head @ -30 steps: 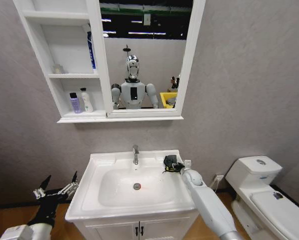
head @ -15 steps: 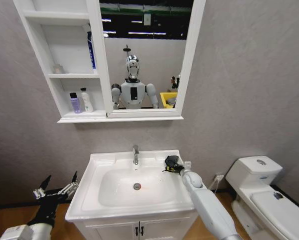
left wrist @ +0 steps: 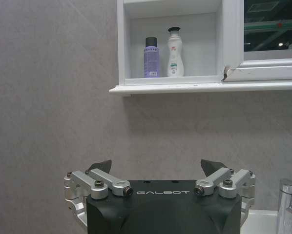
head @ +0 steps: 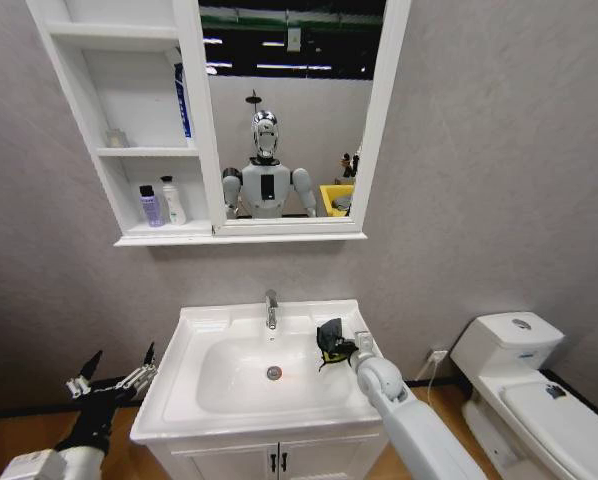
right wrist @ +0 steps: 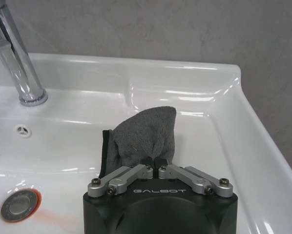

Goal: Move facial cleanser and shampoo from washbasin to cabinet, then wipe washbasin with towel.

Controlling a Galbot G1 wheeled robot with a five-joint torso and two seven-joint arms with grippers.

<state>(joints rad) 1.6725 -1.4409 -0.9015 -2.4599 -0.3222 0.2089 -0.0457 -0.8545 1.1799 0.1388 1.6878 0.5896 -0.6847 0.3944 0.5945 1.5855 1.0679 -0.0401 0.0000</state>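
Where the white rectangular ceramic washbasin (head: pixel 189 395) serves as landmark, everything below is placed against it
Right gripper (right wrist: pixel 156 164): fingers pressed together on the small dark grey folded towel (right wrist: pixel 146 139), holding it over the right slope of the bowl, just inside the right rim
Towel: bunched and standing up from the fingertips, a darker edge on one side; from the head camera it (head: pixel 329 340) hangs at the bowl's right side, right of the chrome tap (head: pixel 271 309)
Drain: round metal plug (head: pixel 274 372) at the bowl's middle, a reddish stain around it (right wrist: pixel 19 207)
Left gripper (head: pixel 112 378): fingers spread wide, holding nothing, off the washbasin's left edge and a little above its rim
White wall-hung cabinet (head: pixel 139 239): above the washbasin, to the left, joined to the white-framed mirror (head: pixel 379 120)
Purple bottle with black cap (left wrist: pixel 151 57): upright on the lowest shelf
White bottle with pump top (left wrist: pixel 174 52): just beside the purple one, on its mirror side
White toilet (head: pixel 524 385): right of the washbasin, well apart
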